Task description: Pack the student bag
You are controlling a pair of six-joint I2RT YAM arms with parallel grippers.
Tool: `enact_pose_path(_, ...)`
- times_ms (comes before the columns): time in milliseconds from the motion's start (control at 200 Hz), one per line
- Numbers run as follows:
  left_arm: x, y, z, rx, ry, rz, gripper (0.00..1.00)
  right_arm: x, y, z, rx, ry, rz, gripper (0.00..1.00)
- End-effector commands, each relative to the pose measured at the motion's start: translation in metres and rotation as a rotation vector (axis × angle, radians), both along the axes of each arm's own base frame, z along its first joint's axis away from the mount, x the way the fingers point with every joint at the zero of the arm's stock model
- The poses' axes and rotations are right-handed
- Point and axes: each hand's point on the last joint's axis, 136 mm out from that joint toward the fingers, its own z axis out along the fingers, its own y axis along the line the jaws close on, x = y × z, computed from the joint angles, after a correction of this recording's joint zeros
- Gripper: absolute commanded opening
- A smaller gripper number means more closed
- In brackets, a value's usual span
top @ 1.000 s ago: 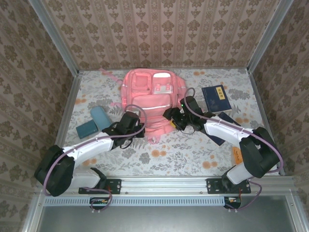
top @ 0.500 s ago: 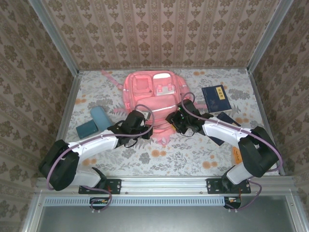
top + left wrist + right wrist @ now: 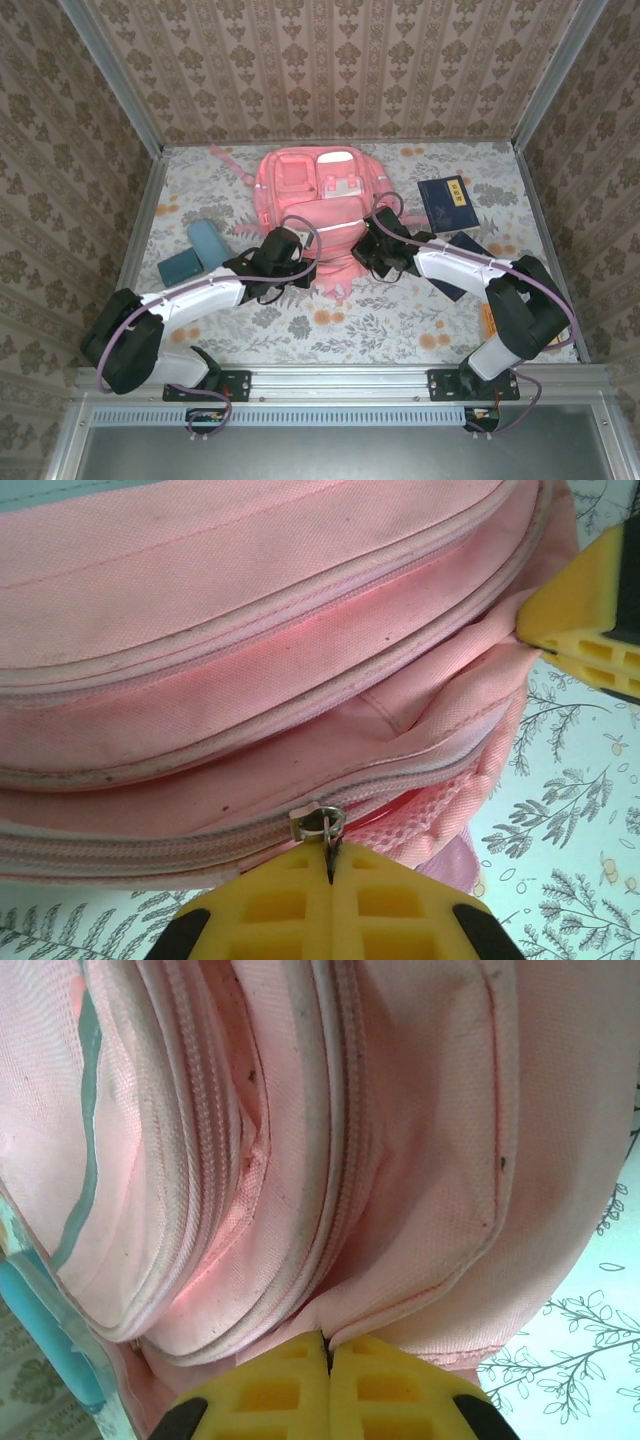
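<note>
The pink student bag [image 3: 310,185] lies flat at the back middle of the table, front pockets up. My left gripper [image 3: 300,262] is at its near edge, shut on the metal zipper pull [image 3: 318,822]; the yellow pads [image 3: 290,900] meet just below the slider. My right gripper [image 3: 362,250] is at the bag's near right corner, shut on a pinched fold of the bag's pink fabric [image 3: 400,1290]. In the left wrist view a yellow fingertip of the right gripper [image 3: 580,610] presses the bag [image 3: 250,630] from the right.
A dark blue book [image 3: 449,203] lies right of the bag, with another dark flat item [image 3: 466,246] partly under the right arm. Two teal cases [image 3: 205,241] [image 3: 180,267] lie to the left. Patterned walls enclose the table on three sides.
The right gripper has gone from open to shut, pinching the bag's fabric. The left arm slid right along the bag's near edge with the zipper pull, then held still.
</note>
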Motion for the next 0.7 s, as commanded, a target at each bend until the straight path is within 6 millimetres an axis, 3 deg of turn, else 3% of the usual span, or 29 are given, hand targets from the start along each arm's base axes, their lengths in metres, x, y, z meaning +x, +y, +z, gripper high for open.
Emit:
enact_pose_path(0,0.009,0.012,0.013,0.066,-0.062,0.029,0.00,0.004,-0.018,0.009,-0.089,-0.028,-0.036,0.00)
enact_pose_path(255,0.016,0.061,0.007,0.165,-0.062,0.068,0.00,0.008,-0.054,0.042,-0.170,-0.128,-0.043,0.00)
enact_pose_path(430,0.032,0.077,0.001,0.187,-0.067,0.103,0.00,0.011,-0.051,0.055,-0.151,-0.160,-0.007,0.00)
enact_pose_path(695,0.071,0.102,-0.001,0.191,-0.101,0.185,0.00,0.015,-0.043,0.067,-0.119,-0.184,0.056,0.00)
